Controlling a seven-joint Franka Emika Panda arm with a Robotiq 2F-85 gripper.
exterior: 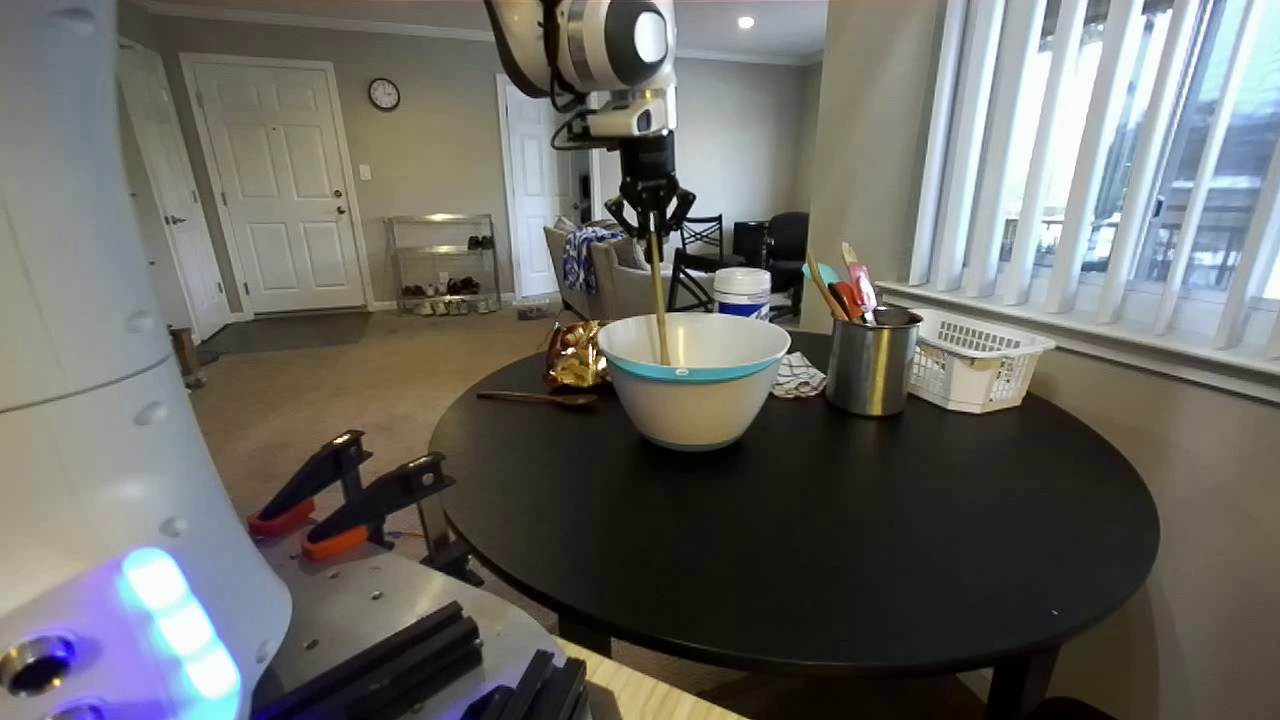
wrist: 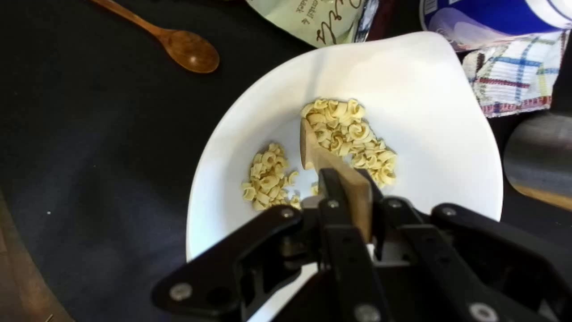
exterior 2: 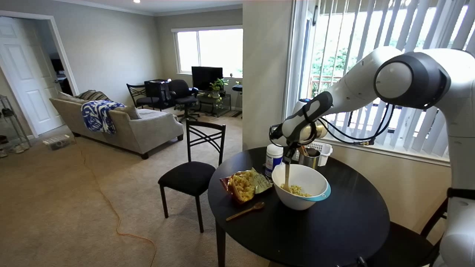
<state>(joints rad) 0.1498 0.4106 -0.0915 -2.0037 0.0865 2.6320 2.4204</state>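
Observation:
My gripper (wrist: 351, 188) is shut on the handle of a flat wooden utensil (wrist: 310, 145), which passes between the two black fingers. In both exterior views the gripper (exterior: 652, 222) hangs above a large white bowl (exterior: 690, 410) with a teal rim band. The utensil (exterior 2: 287, 177) points down into the bowl (exterior 2: 315, 180), slightly tilted. Curled pale yellow pasta-like pieces (wrist: 268, 179) lie on the bowl's bottom in two main clumps, one on each side of the utensil's end. Whether that end touches the bottom is hard to tell. Part of the bowl is hidden behind the gripper in the wrist view.
Beside the bowl lie an opened snack bag (exterior 2: 243, 185) and a brown wooden spoon (wrist: 190, 51). A white and blue canister (exterior: 742, 292), a checked cloth (wrist: 514, 76), a metal utensil pot (exterior: 872, 370) and a white basket (exterior: 985, 365) stand around it on the round black table (exterior: 850, 530).

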